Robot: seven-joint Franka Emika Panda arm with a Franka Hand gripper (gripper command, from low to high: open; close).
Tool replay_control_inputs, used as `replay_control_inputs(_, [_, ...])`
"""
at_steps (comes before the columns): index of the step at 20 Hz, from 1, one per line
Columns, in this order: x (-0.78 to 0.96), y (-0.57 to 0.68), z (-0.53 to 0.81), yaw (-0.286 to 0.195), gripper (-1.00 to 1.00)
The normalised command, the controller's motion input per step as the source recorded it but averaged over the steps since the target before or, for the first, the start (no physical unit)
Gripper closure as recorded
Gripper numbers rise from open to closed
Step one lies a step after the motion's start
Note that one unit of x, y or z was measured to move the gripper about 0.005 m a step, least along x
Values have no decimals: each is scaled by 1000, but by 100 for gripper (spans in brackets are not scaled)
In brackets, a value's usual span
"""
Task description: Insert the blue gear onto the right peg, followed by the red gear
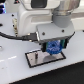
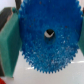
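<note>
Blue gear (image 2: 47,37) fills the wrist view, clamped flat betw. end effector (image 1: 53,48) fingers (image 2: 9,42), centre hole exposed for peg entry. It is held just above the base plate (image 1: 35,59) nr worktop (image 1: 15,70) middle. Peg not discernible.

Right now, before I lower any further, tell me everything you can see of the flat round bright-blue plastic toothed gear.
The flat round bright-blue plastic toothed gear fills the wrist view: fine teeth around its rim, a small centre hole with something dark seen through it. It looks matte plastic and undamaged. The gripper holds it, green pads pressing its edges. In the exterior view it hangs above the grey black-bordered base plate; contact with the plate cannot be told.
</note>
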Motion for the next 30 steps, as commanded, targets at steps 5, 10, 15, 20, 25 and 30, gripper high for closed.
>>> replay_control_inputs(5, [114,-47,-123,0,100])
replay_control_inputs(10, [87,-27,38,0,100])
replay_control_inputs(15, [178,15,-141,0,100])
replay_control_inputs(20, [192,22,-223,0,100])
replay_control_inputs(25, [152,33,-130,0,100])
replay_control_inputs(30, [19,131,119,0,-100])
